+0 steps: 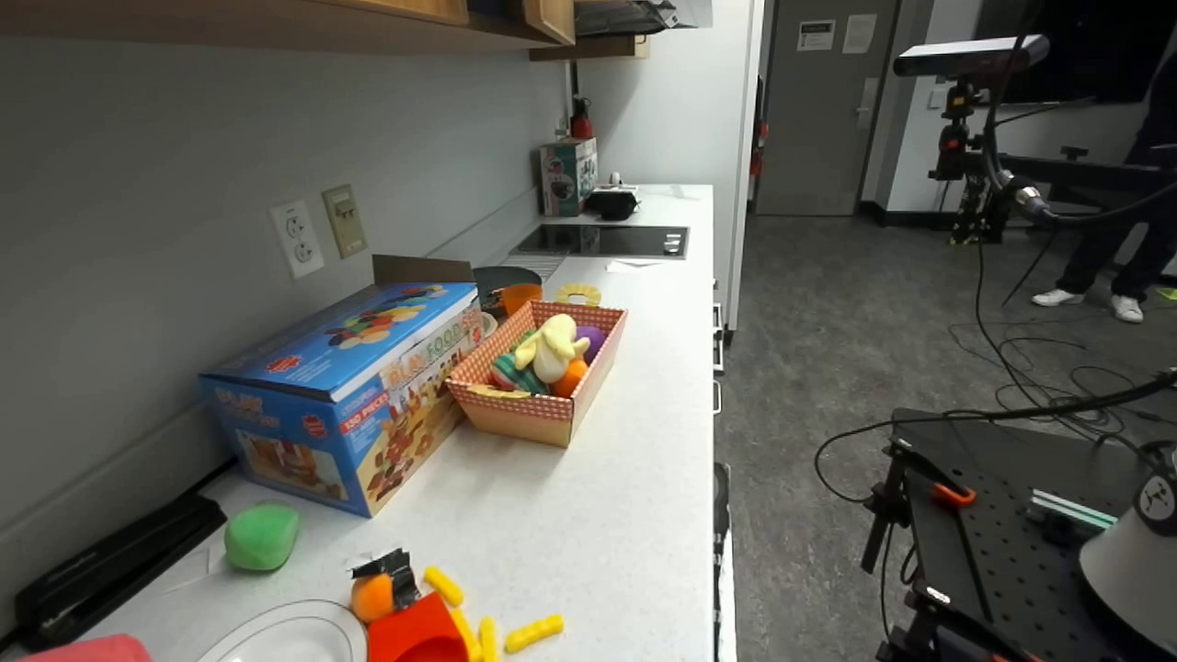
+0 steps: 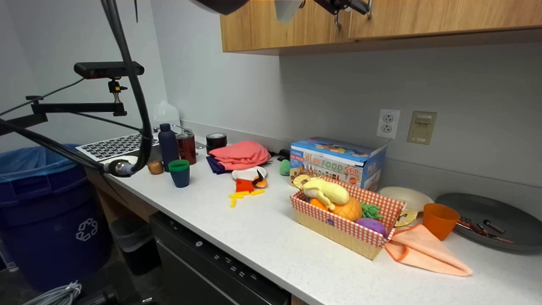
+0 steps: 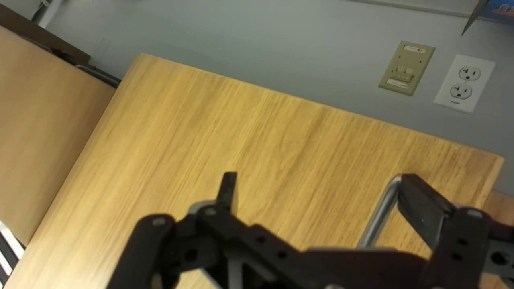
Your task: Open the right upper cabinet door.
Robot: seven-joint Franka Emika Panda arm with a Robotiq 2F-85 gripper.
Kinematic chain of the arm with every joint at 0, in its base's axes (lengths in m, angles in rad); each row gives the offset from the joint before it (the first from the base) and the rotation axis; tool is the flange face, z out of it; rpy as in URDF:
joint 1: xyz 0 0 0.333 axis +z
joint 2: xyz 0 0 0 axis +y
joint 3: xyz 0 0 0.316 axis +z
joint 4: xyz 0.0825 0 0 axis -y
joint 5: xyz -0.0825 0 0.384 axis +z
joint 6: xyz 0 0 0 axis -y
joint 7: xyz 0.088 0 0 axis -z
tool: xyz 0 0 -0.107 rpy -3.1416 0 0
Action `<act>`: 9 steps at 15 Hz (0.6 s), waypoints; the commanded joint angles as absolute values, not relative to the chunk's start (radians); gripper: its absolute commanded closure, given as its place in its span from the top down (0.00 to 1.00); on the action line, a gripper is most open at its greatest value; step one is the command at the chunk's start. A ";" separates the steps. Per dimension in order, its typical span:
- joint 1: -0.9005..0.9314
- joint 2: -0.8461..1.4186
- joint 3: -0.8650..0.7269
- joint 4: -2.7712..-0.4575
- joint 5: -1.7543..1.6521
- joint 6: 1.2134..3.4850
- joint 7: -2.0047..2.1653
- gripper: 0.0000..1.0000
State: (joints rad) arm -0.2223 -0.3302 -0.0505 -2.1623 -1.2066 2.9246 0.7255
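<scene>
The right upper cabinet door (image 2: 449,19) is a flat light-brown wooden panel at the top of an exterior view. Its wooden face (image 3: 273,140) fills most of the wrist view. I cannot tell whether it stands slightly ajar. A bent metal handle (image 3: 379,212) is fixed near its edge. My gripper (image 3: 320,178) stands open in front of the panel, with the handle lying between its fingers. The handle's bend is right beside one fingertip (image 3: 411,184); whether they touch is unclear. In an exterior view the gripper is partly cut off by the top edge.
The adjacent cabinet door (image 2: 292,27) has its own handle (image 2: 337,21). Another brown panel (image 3: 52,132) stands at an angle beside the door. Below, on the counter, are a blue play food box (image 2: 334,165), a checkered basket (image 2: 338,231) and a dark pan (image 2: 508,212).
</scene>
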 commanded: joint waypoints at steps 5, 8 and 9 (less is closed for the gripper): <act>-0.224 -0.329 -0.052 -2.169 -1.226 2.928 0.721 1.00; -0.260 -0.312 -0.094 -2.177 -1.226 2.875 0.693 1.00; -0.267 -0.308 -0.105 -2.177 -1.226 2.875 0.686 1.00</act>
State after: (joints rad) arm -0.2677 -0.3078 -0.1050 -2.1766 -1.2265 2.8753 0.6857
